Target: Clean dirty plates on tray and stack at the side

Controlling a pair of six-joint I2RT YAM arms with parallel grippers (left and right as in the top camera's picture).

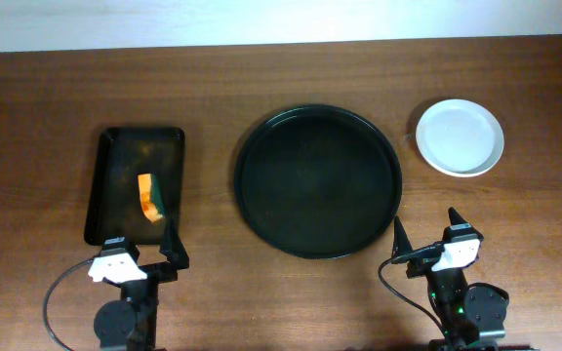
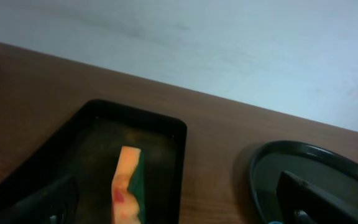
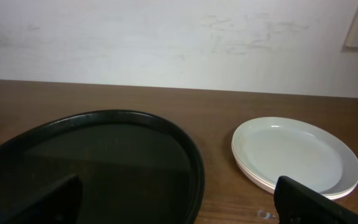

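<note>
**Plates sitting stacked beside a bare tray**

The right claw [image 1: 425, 229] is hovering low over the wooden table [image 1: 47, 107] with its jaws spread as wide as they go, and it is gripping nothing. Just ahead of it and to its left, the round black tray [image 1: 318, 180] is lying with nothing on it, its dark floor showing all the way across. Ahead and a little to the right of this claw, the white plates [image 1: 460, 136] are sitting in a stack on the table, near the tray's rim but not touching it. In the right wrist view, layered rims are showing along the stack's near edge, so more than one plate is there, though the exact count is hard to tell. The top plate is looking clean, with no orange-red smear.

The left claw [image 1: 142, 244] is likewise standing wide open and empty. Directly ahead of it, the rectangular black tray [image 1: 100, 185] is holding an orange-and-green sponge [image 1: 149, 198], which is lying lengthwise and carrying a reddish stain at its near end. The round tray is sitting off to this claw's right.

The job is looking finished or nearly so: no plate is waiting on the round tray, and both claws are free. What is remaining in doubt is whether the lower plates, hidden under the top one, are equally clean.
</note>
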